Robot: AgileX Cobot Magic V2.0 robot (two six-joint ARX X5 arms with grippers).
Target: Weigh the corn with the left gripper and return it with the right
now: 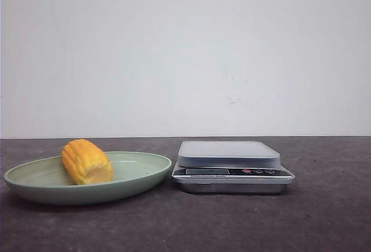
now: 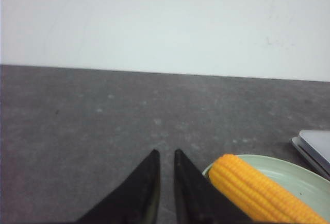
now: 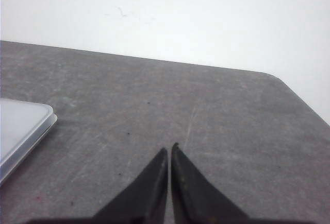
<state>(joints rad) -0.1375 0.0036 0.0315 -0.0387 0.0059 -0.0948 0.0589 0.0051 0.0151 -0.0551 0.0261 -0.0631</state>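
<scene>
The corn (image 1: 87, 161), a short yellow-orange cob, lies in a pale green plate (image 1: 139, 168) at the left of the dark table. A silver kitchen scale (image 1: 229, 162) stands just right of the plate, its platform bare. Neither gripper shows in the front view. In the left wrist view the left gripper (image 2: 166, 154) is empty, its black fingers a narrow gap apart, with the corn (image 2: 258, 190) and plate rim (image 2: 294, 175) beside it. In the right wrist view the right gripper (image 3: 169, 149) is shut and empty over bare table, the scale's corner (image 3: 23, 128) off to one side.
A plain white wall stands behind the table. The table's far right corner is rounded in the right wrist view (image 3: 278, 77). The scale's edge also shows in the left wrist view (image 2: 314, 149).
</scene>
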